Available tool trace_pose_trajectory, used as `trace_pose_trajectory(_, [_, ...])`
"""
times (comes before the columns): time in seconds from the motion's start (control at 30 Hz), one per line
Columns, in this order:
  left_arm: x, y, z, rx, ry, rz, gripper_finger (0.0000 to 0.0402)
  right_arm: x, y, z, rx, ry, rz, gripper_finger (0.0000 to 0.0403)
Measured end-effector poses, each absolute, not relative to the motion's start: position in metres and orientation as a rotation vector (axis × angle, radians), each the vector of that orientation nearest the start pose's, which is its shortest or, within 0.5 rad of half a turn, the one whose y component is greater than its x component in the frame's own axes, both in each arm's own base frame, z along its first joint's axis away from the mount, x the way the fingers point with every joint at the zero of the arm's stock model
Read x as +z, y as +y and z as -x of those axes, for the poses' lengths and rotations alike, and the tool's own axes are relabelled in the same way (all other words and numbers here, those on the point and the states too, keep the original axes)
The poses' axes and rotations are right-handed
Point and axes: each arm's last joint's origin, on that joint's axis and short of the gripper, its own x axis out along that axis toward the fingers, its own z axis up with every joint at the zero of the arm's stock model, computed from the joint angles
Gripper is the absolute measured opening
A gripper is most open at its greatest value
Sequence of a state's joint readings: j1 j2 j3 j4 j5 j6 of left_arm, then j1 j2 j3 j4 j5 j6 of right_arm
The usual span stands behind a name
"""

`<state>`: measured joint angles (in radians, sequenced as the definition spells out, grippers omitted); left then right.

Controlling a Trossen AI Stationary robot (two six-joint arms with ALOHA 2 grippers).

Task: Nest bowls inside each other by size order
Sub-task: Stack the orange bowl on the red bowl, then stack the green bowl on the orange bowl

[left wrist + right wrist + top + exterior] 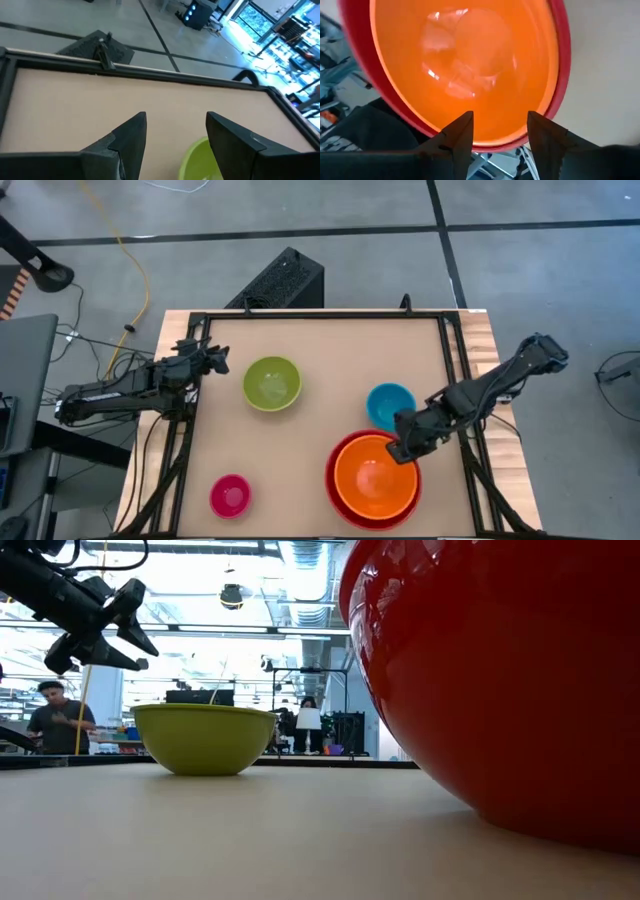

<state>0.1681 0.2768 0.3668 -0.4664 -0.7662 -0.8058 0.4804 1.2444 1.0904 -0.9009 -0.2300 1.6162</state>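
The orange bowl [375,480] sits nested in the red bowl [340,495] at the table's near right; both fill the right wrist view, orange [470,60] inside red [562,75]. My right gripper [405,448] is open just above their far right rim, empty [500,132]. The blue bowl [390,405] stands on its base beside it on the far side. The lime green bowl [272,383] stands at the table's middle left. The pink bowl [230,495] stands near left. My left gripper [215,360] is open and empty, raised left of the green bowl [202,160].
A black frame rail [320,315] runs around the tabletop, with wooden strips outside it at the right [500,430]. A black box [280,280] sits on the floor beyond the far edge. In the low view, people [55,720] stand in the room behind.
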Motion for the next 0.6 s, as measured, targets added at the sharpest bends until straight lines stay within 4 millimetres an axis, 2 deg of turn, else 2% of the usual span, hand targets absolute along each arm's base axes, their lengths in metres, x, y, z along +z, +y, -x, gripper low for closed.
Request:
trace_pose_trajectory(0.13, [0.225,0.034,-0.083,0.988,-0.013,0.642,0.0194,0.296,0.1,-0.21,-0.323,1.196,-1.188,0.0187])
trace_pose_trajectory(0.23, [0.225,0.034,-0.083,0.977,-0.015,0.661,0.0194,0.299,0.083,-0.226,-0.317,1.009,-1.083,0.0187])
trace_pose_trajectory(0.47, [0.224,0.033,-0.084,0.964,-0.034,0.716,0.0194,0.303,0.031,-0.293,-0.269,0.534,-0.767,0.0187])
trace_pose_trajectory(0.6, [0.224,0.033,-0.084,0.971,-0.05,0.751,0.0194,0.287,-0.008,-0.333,-0.283,0.382,-0.727,0.0187])
